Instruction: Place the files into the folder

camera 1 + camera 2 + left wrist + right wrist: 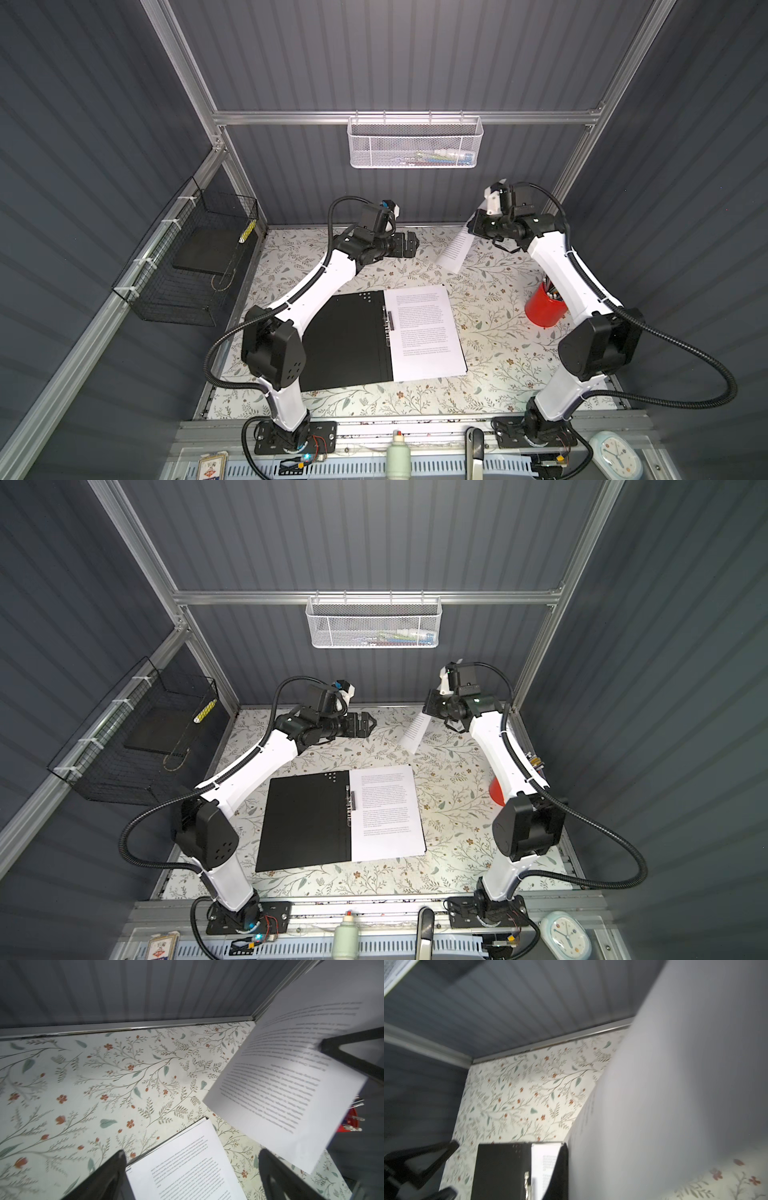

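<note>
The folder (345,340) (305,816) lies open and flat at the table's middle, black inside up, with a metal clip on its spine. A stack of the files (424,332) (386,812) (187,1157) rests on its right half. One more printed sheet (455,249) (413,729) (280,1084) (675,1084) hangs tilted above the back right of the table, with my right gripper (478,222) (430,704) (566,1167) shut on its upper edge. My left gripper (409,244) (365,725) (193,1167) hovers open and empty over the back middle, left of that sheet.
A red pen cup (544,307) (496,791) stands at the right edge beside the right arm. On the back rail hangs a white mesh basket (415,143), and a black wire basket (195,262) on the left wall. A bottle (399,457) and a clock (615,455) sit on the front ledge.
</note>
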